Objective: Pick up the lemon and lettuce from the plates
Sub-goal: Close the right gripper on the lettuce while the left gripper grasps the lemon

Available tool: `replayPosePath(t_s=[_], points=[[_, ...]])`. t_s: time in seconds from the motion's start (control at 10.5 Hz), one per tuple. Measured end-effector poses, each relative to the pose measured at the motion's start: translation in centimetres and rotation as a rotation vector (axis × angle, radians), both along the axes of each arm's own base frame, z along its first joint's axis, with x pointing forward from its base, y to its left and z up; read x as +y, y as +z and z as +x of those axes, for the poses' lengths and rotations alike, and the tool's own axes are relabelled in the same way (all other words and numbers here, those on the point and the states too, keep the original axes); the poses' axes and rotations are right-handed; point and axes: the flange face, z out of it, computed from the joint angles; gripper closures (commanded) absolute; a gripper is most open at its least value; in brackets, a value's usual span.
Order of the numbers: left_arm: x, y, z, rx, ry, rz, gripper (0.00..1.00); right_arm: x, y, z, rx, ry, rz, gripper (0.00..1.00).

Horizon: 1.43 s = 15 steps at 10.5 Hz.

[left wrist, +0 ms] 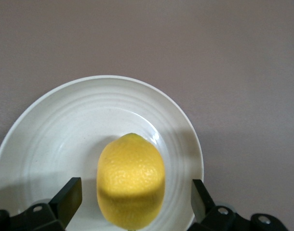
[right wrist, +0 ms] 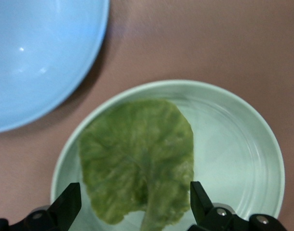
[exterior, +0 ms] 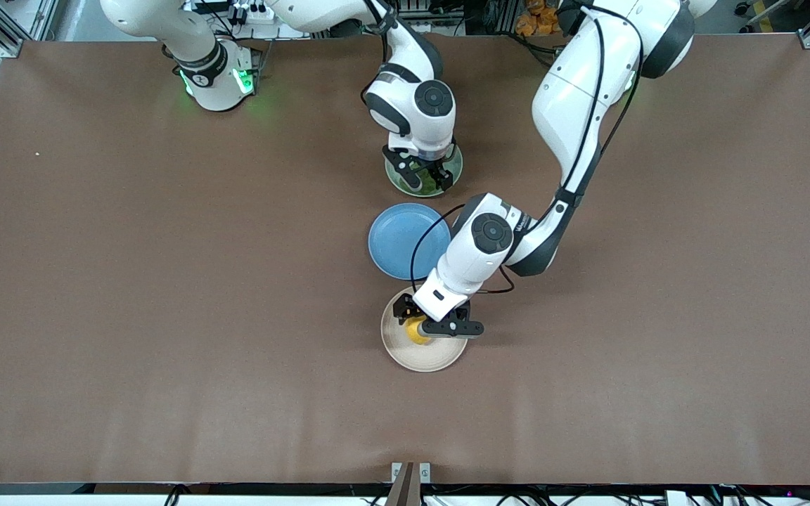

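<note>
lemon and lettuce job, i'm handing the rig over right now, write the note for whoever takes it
Left gripper: open, fingers either side of the lemon on the beige plate, not closed on it.
Right gripper: open, low over the lettuce on the mint green plate.
Blue plate lies between the two plates; nothing on the part that shows.
Done: both grippers lined up.
Left: close on each item and lift both off their plates.
</note>
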Motion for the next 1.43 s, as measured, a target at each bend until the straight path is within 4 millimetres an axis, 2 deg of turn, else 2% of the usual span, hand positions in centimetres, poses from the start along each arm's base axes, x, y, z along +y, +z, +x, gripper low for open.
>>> replayPosePath(t_s=[0.19,0.29,0.38,0.48,0.67,0.86,1.05,1.24,1.34,1.43], points=[[0.0,-1.3,-0.1,0.005,0.001,0.004,0.00,0.4,-0.7,-1.1,0.004,-0.002,-0.011,0.00],[0.1,-1.8,-0.2,0.003,0.003,0.003,0.00,0.5,-0.8,-1.3,0.005,-0.002,-0.014,0.04],[0.1,-2.3,-0.2,0.000,0.005,0.002,0.00,0.5,-0.9,-1.4,0.005,-0.002,-0.015,0.48],[0.1,-2.8,-0.2,-0.007,0.008,-0.003,0.00,0.5,-0.9,-1.5,0.002,0.001,-0.017,0.98],[0.0,-3.8,-0.4,-0.016,0.010,-0.007,0.00,0.7,-1.0,-1.9,-0.026,0.043,-0.036,1.00],[0.0,-4.0,-0.4,-0.023,0.012,-0.012,0.00,1.1,-1.0,-2.6,-0.052,0.076,-0.046,1.00],[0.0,-3.9,-0.4,-0.022,0.021,-0.016,0.44,1.1,-0.9,-2.4,-0.058,0.076,-0.046,1.00],[-0.1,-3.6,-0.2,-0.018,0.048,-0.027,0.66,1.1,-0.5,-1.9,-0.065,0.070,-0.041,1.00],[-0.1,-3.6,-0.2,-0.012,0.063,-0.033,0.73,1.2,0.0,-1.3,-0.074,0.063,-0.033,1.00],[0.0,-3.6,-0.1,-0.004,0.078,-0.042,0.76,1.3,1.1,-0.5,-0.086,0.053,-0.017,1.00]])
